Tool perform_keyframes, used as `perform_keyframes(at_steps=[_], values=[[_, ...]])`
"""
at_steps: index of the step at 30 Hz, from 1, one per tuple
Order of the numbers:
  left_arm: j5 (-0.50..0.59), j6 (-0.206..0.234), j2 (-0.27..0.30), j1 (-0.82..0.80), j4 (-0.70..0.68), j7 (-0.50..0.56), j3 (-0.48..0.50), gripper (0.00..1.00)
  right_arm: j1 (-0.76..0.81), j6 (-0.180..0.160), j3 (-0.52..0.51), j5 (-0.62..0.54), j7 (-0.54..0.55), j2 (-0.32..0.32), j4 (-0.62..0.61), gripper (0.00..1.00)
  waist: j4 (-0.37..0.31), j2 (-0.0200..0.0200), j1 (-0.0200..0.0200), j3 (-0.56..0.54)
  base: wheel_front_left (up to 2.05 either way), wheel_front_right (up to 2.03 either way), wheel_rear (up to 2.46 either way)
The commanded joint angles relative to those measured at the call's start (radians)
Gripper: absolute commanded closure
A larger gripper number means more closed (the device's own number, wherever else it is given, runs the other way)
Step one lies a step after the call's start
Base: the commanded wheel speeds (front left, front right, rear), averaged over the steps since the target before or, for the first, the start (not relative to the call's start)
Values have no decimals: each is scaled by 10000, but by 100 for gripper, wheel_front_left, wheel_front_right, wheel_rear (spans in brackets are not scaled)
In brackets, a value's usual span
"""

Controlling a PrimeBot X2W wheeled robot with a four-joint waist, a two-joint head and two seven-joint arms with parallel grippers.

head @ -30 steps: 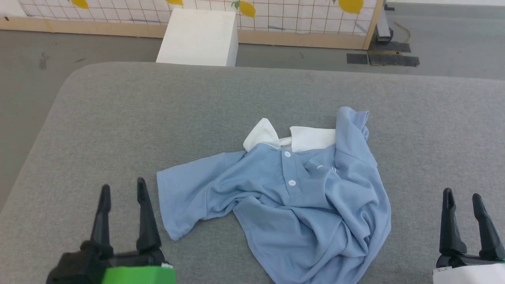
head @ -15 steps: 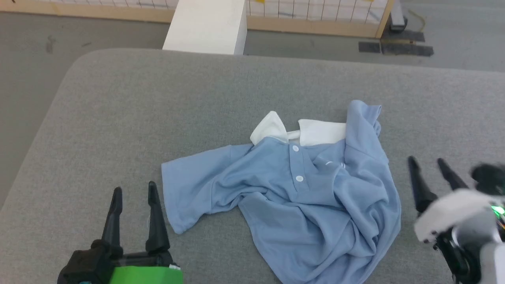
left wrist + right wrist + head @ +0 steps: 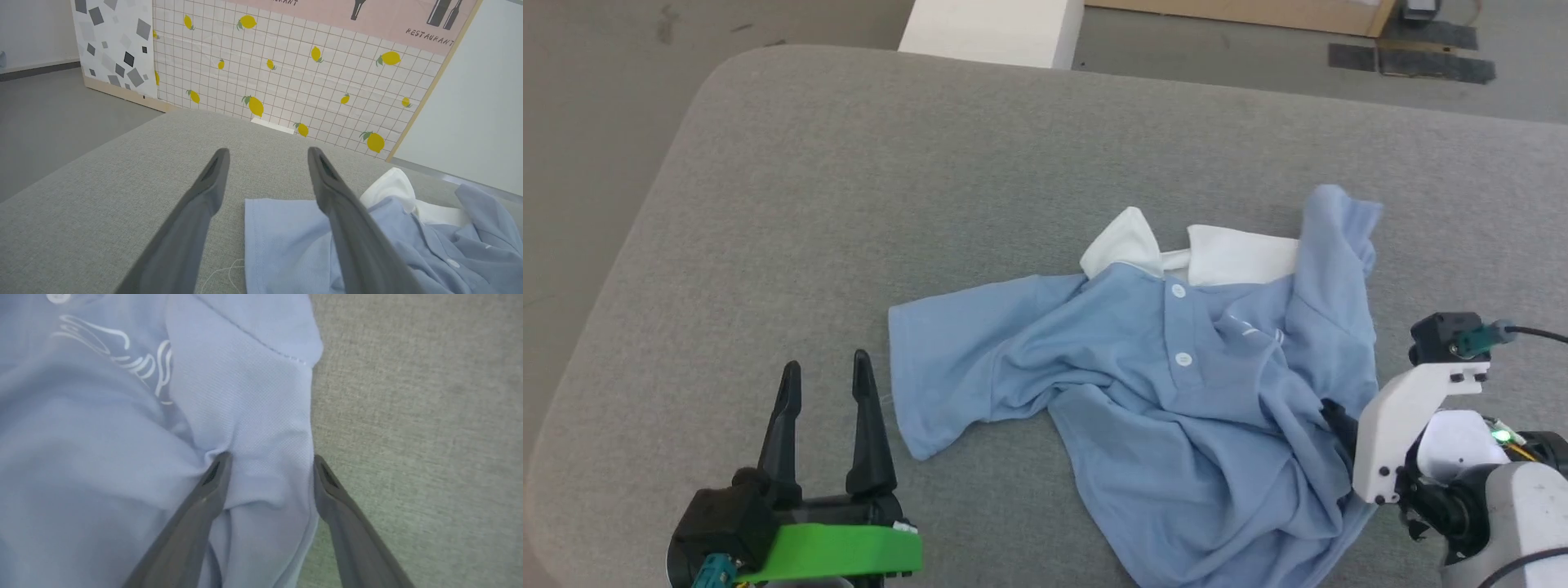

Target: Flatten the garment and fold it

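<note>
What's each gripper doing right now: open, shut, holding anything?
Left gripper: open, empty, next to a sleeve of the garment.
Right gripper: open, straddling a fold at the garment's edge, not clamped on it.

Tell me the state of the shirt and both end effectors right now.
Polo shirt: crumpled on the grey padded surface, not yet flattened or folded.
Left end effector: open, empty, near the spread sleeve.
Right end effector: open, straddling a ridge of shirt fabric, not clamped.
</note>
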Motion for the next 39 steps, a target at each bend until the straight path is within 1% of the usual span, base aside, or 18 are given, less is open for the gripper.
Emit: perform_keyframes(at_steps=[1, 5, 8, 9, 13, 16, 18, 20, 22, 24, 25, 26, 27, 30, 32, 36, 39], values=[[-88, 49, -29, -216, 28, -37, 3, 0, -56, -13, 117, 6, 67, 52, 106, 100, 109, 0, 0, 30, 0, 0, 0], [-106, 85, -29, -196, 74, -37, 64, 0, -128, -13, 114, 30, -136, 80, 146, 100, 28, 0, 0, -165, 0, 0, 0], [-119, 66, -29, -92, 98, -37, 128, 0, -367, -13, -384, 161, -483, 23, -31, 100, -164, 0, 0, -381, 0, 0, 0], [-134, 59, -29, -66, 97, -37, 144, 0, -450, -13, -642, 235, -586, -2, -146, 100, -225, 0, 0, -429, 0, 0, 0], [-143, 32, -29, 77, 105, -37, 191, 0, -547, -13, -2254, 461, -1062, -225, -1017, 100, -447, 0, 0, -586, 0, 0, 0], [-195, 7, -29, 203, 113, -37, 235, 0, 119, -13, -3627, 584, -1073, -179, -1764, 100, -623, 0, 0, -621, 0, 0, 0], [-224, -20, -29, 273, 121, -37, 252, 0, 786, -13, -4351, 626, -984, -60, -2039, 100, -730, 0, 0, -599, 0, 0, 0], [-239, -61, -29, 292, 140, -37, 277, 0, 1473, -13, -4921, 556, -1117, 52, -2103, 100, -815, 0, 0, -563, 0, 0, 0], [-256, -96, -29, 290, 161, -38, 330, 0, 1951, -13, -5348, 666, -1313, 185, -1839, 100, -919, 0, 0, -552, 0, 0, 0], [-235, -144, -29, 297, 187, -38, 374, 0, 2264, -13, -5411, 726, -1518, 264, -1464, 100, -1028, 0, 0, -543, 0, 0, 0], [-190, -187, -29, 304, 214, -38, 389, 0, 2316, -13, -5433, 804, -1673, 284, -1213, 67, -1098, 0, 0, -543, 0, 0, 0], [-150, -226, -29, 308, 241, -38, 398, 0, 2322, -13, -5409, 916, -1822, 290, -957, 47, -1145, 0, 0, -549, 0, 0, 0], [-107, -271, -29, 305, 279, -38, 406, 0, 2325, -13, -5315, 993, -2038, 294, -671, 0, -1183, 0, 0, -564, 0, 0, 0], [-56, -320, -30, 314, 358, -38, 445, 0, 2241, -13, -4865, 1231, -2493, 298, -154, 0, -1275, 0, 0, -653, 0, 0, 0], [-41, -334, -30, 327, 383, -38, 449, 0, 2175, -13, -4472, 1339, -2720, 299, -145, 0, -1316, 0, 0, -708, 0, 0, 0], [-4, -375, -30, 326, 382, -38, 440, 0, 1997, -13, -3820, 1635, -3172, 300, -809, 0, -1367, 0, 0, -832, 0, 0, 0], [57, -355, -30, 300, 262, -38, 417, 0, 1936, -13, -3329, 1897, -3894, 300, -1646, 0, -1363, 0, 0, -893, 0, 0, 0]])
